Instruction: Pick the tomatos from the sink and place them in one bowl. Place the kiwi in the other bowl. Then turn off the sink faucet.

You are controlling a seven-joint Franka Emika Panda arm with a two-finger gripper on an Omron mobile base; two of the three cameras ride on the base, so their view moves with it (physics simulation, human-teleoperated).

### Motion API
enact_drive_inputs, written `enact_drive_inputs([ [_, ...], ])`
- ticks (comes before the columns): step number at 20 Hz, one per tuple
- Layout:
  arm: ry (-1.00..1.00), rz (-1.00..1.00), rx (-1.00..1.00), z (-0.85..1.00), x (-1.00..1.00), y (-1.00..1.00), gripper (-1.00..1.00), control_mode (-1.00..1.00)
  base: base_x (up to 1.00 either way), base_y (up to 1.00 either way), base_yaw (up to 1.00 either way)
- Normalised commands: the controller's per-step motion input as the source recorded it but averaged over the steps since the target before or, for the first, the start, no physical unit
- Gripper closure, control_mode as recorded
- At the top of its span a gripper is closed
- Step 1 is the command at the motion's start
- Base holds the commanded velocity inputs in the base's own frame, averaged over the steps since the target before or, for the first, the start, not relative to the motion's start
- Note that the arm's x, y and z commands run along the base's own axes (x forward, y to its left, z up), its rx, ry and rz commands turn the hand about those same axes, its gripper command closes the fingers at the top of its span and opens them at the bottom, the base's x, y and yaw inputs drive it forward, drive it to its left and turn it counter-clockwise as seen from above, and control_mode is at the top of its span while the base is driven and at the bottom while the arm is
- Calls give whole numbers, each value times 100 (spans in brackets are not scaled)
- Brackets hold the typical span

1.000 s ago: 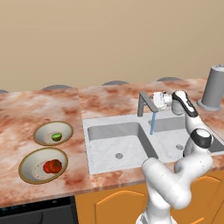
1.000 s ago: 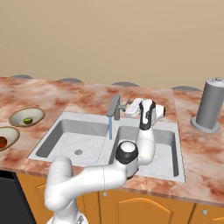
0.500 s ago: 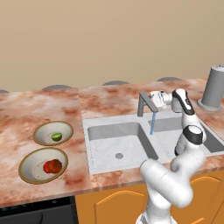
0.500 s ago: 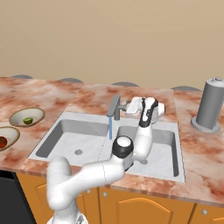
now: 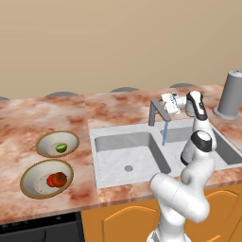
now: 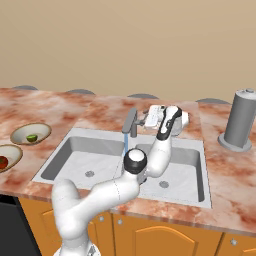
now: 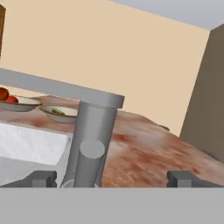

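1. Your gripper (image 5: 162,102) sits level beside the faucet (image 5: 156,111) at the back of the sink (image 5: 118,158), jaws spread wide and grasping nothing; the hand view shows the fingertips (image 7: 41,178) standing either side of the faucet post (image 7: 91,144).
2. Water (image 5: 164,133) is running from the spout into the sink.
3. You have the tomatoes (image 5: 57,179) in the nearer bowl (image 5: 31,182) on the counter (image 5: 42,118).
4. The kiwi (image 5: 60,148) lies in the farther bowl (image 5: 47,144).
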Motion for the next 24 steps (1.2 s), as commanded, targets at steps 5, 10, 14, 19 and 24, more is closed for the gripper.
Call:
enact_drive_inputs([
  [5,0,0,-9,38,0,46,-100,-100,0,0,0],
  [10,1,0,-10,16,0,56,-100,-100,0,0,0],
  [14,1,0,-9,12,-1,64,-100,-100,0,0,0],
  [19,1,0,-9,5,0,61,-100,-100,0,0,0],
  [24,0,0,-4,0,0,37,-100,-100,0,0,0],
])
